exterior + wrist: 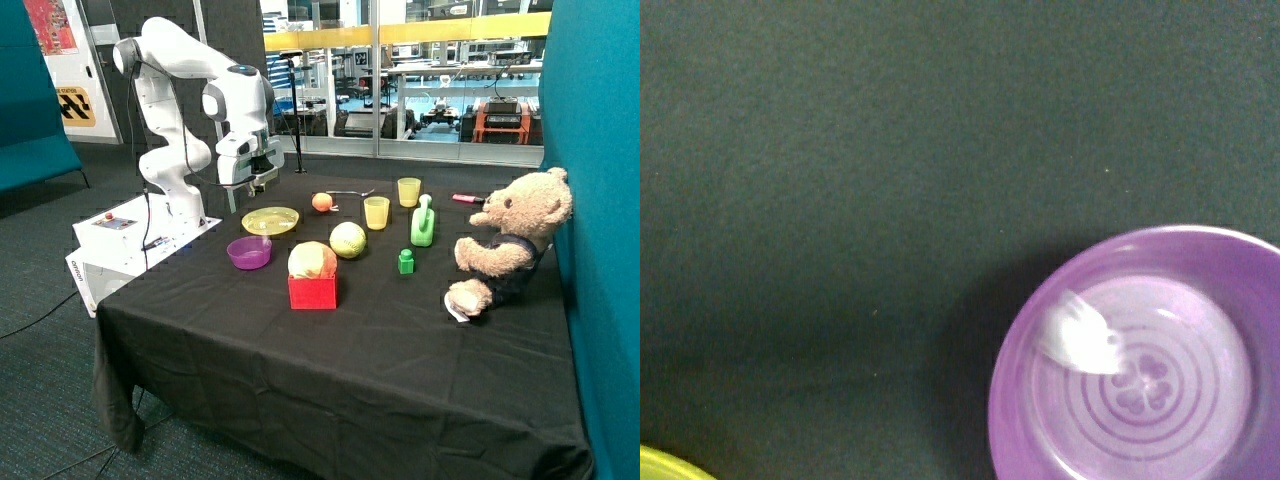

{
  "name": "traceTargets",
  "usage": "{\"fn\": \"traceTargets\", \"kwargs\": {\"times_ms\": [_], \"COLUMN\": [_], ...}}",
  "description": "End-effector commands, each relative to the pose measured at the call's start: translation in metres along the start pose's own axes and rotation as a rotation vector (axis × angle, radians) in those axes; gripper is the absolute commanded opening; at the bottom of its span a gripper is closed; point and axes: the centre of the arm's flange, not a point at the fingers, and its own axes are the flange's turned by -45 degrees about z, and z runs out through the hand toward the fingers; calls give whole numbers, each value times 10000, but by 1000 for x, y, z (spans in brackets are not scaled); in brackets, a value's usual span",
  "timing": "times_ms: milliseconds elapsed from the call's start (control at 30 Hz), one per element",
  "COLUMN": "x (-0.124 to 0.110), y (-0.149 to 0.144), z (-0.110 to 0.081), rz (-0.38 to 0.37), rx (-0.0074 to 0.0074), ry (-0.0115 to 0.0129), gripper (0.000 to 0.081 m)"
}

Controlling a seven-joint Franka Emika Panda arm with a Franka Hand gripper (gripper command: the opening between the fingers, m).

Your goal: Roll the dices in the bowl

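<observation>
The purple bowl (249, 252) stands on the black tablecloth near the table's edge on the robot's side, just in front of the yellow plate. In the wrist view the bowl (1140, 360) is seen from above, and a blurred whitish patch, the dices (1080, 340), is still falling into it. In the outside view the dices are too small to make out. My gripper (257, 185) hangs well above the table, over the spot between plate and bowl. It does not appear in the wrist view.
A flat yellow plate (270, 220) lies behind the bowl; its rim (665, 465) shows in the wrist view. Nearby are a red box (313, 291), a yellow-green ball (348, 240), two yellow cups (376, 212), a green block (406, 262), a green bottle (423, 225) and a teddy bear (510, 245).
</observation>
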Motion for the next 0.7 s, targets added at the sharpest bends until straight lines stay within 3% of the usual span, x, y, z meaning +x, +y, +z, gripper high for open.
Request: {"fn": "traceTargets", "kwargs": {"times_ms": [0,333,567,667], "x": [-1,-5,-23,-39], "y": [-2,-8,-51,-85], "z": [4,5,16,30], "rz": [-37,-412,-1797,-2758], "rx": [6,5,1,-1], "ry": [56,56,57,57], "gripper": [544,506,399,367]}}
